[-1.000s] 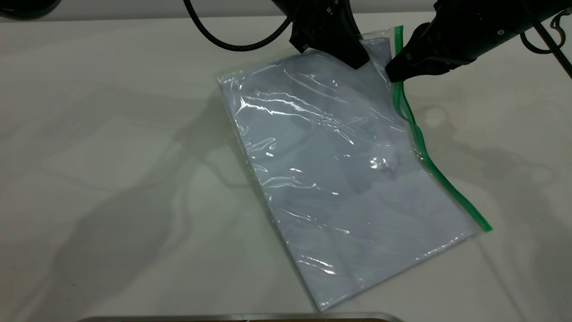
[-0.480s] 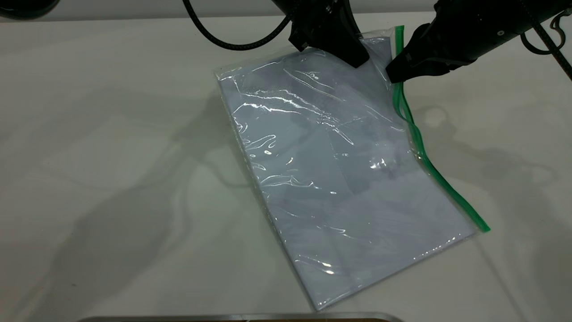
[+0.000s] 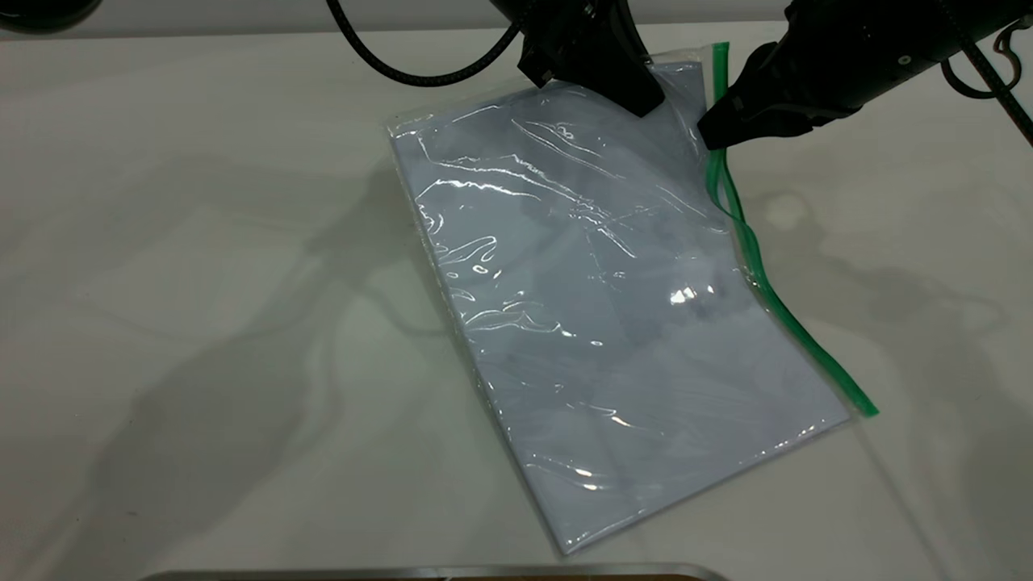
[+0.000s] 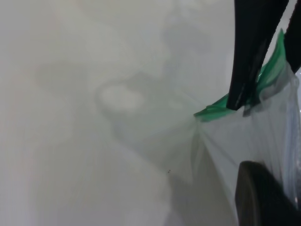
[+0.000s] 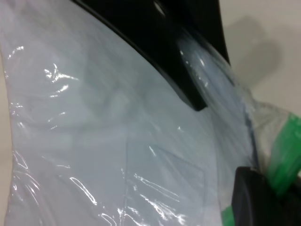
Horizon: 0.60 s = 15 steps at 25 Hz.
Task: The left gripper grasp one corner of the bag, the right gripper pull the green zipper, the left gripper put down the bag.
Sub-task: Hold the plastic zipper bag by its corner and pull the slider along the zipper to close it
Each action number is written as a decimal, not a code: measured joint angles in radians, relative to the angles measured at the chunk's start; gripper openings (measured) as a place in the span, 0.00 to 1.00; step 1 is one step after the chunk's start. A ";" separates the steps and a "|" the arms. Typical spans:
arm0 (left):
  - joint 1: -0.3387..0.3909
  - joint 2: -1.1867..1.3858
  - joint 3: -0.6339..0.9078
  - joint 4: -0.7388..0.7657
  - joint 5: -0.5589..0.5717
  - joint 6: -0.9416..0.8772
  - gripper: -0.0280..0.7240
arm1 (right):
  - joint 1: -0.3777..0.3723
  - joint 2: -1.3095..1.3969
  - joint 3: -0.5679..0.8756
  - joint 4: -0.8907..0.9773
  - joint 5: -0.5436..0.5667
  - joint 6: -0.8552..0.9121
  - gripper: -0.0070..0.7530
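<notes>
The bag (image 3: 613, 323) lies slanted on the white table, with its far end raised. My left gripper (image 3: 646, 103) is shut on the bag's far edge, just beside the corner of the bag (image 3: 696, 61). The green zipper (image 3: 775, 298) runs along the bag's right edge and bows loosely below my right gripper (image 3: 708, 135), which is shut on it near the far end. The left wrist view shows the right gripper's fingers (image 4: 249, 70) pinching the green zipper (image 4: 216, 111). The right wrist view shows the left gripper's fingers (image 5: 160, 47) clamping the clear plastic of the bag (image 5: 94, 141). The slider tab is hidden.
The table (image 3: 202, 242) is bare to the left of the bag. A braided cable (image 3: 403, 74) hangs at the far side. A metal edge (image 3: 436, 573) runs along the near border of the exterior view.
The bag has slid slightly to the left and away, its near corner and the zipper's near end shifting with it. Both grippers keep their hold and have barely moved.
</notes>
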 joint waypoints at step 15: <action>0.025 -0.006 -0.046 -0.007 0.002 0.001 0.11 | -0.009 0.078 0.010 -0.045 -0.101 0.002 0.09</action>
